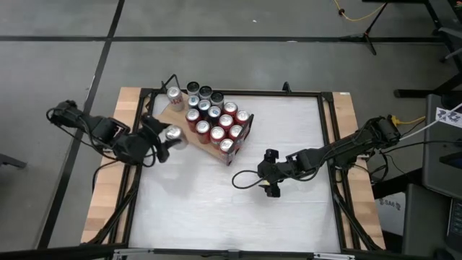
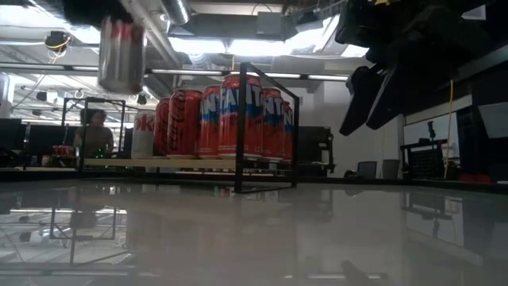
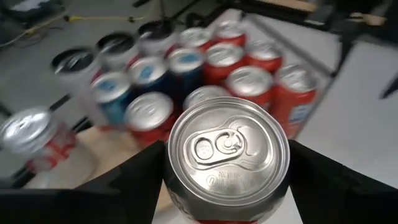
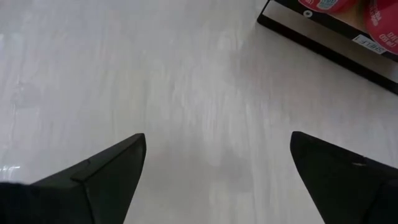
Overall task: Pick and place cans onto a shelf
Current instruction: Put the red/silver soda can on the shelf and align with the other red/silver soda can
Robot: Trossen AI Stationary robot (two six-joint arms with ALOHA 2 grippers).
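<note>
White counter [image 1: 238, 202], wood strips down both side edges. Light-brown wooden shelf board with thin black metal frame [image 1: 175, 115] sits at the counter's far-left corner, turned at an angle to the counter's edges. It's already carrying the packed cluster of red, blue-and-silver and slim silver drink cans [image 1: 216, 121]; one more red-and-white can [image 1: 174, 96] stands apart at the board's far end.

Left tool [image 1: 167, 137] is off the board's left side, jaws partway apart and clamped on a silver can [image 3: 227, 155]. The low view shows that can [image 2: 121, 54] lifted well clear of the counter, higher than the tops of the shelved cans.

Right tool [image 1: 270, 182] waits mid-counter, near the shelf's framed end, jaws fully apart with nothing in them and only bare counter beneath.

Risks as we read them:
- Biggest: free board looks limited to the strip left of the cluster. If we come in low or too far in, the carried can clips the outer row and could topple several, since they stand touching.
- Board isn't visibly fixed; a sideways shove could slide it.
- Release too near the board's left edge and the can may tip off onto the counter.
- Release while tilted or from height and it may land on its rim and roll.
- Grip is on the can's sidewall; a bump on the way could twist it in the jaws.
</note>
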